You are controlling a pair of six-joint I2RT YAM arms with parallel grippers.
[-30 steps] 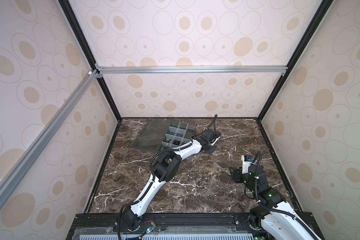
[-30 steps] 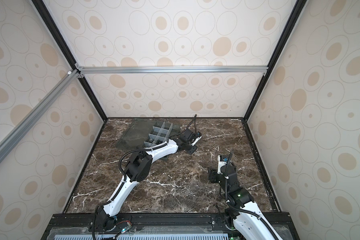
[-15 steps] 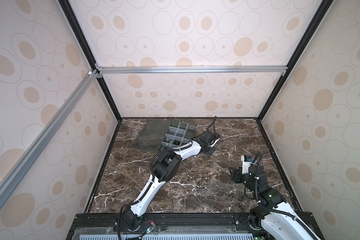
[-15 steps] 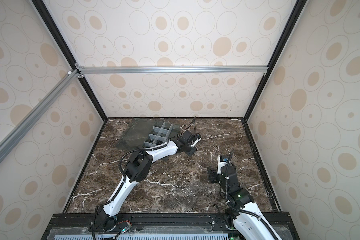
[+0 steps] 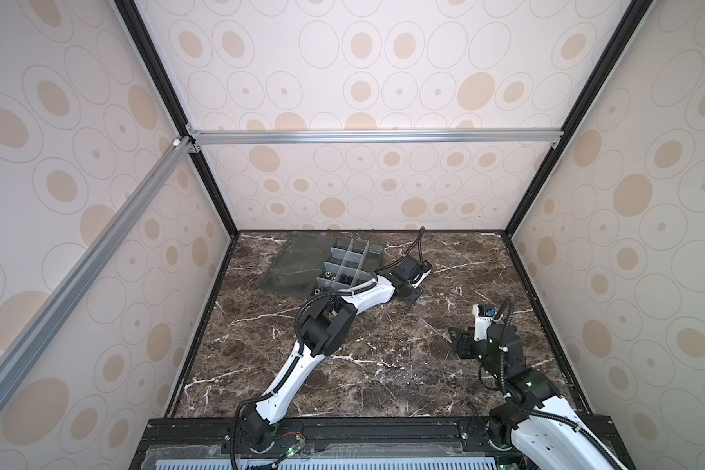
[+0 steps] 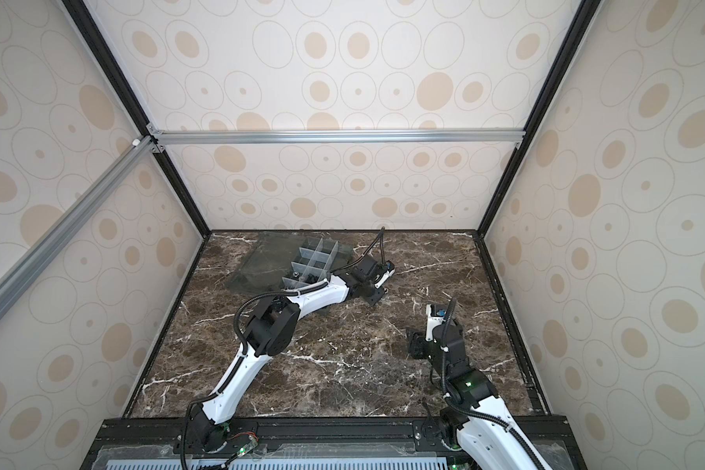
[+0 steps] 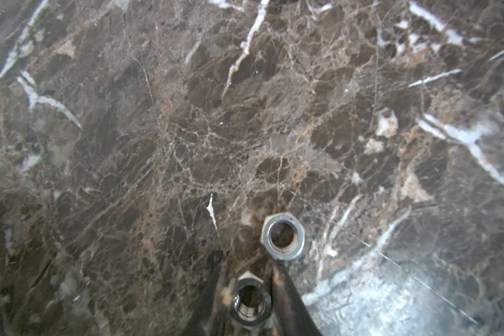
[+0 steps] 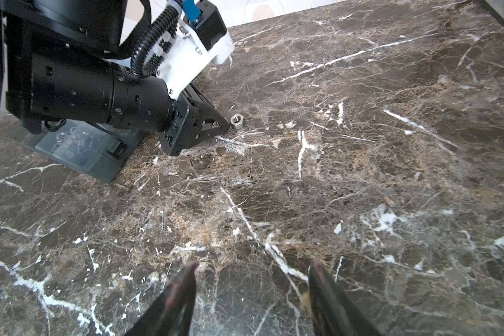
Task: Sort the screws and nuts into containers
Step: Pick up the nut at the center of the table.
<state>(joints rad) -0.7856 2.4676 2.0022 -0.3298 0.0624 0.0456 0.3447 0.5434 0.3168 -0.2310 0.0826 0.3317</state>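
The left gripper, cut off at the lower edge, seems to pinch a silver nut beside another silver nut. The right gripper stands wide.

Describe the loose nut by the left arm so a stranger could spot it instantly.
Find the organizer box at the back of the marble table; the left gripper points at the marble beside it. The loose nut lies flat just beyond the jaws' tips, silver, like the other nut sitting between the jaws.
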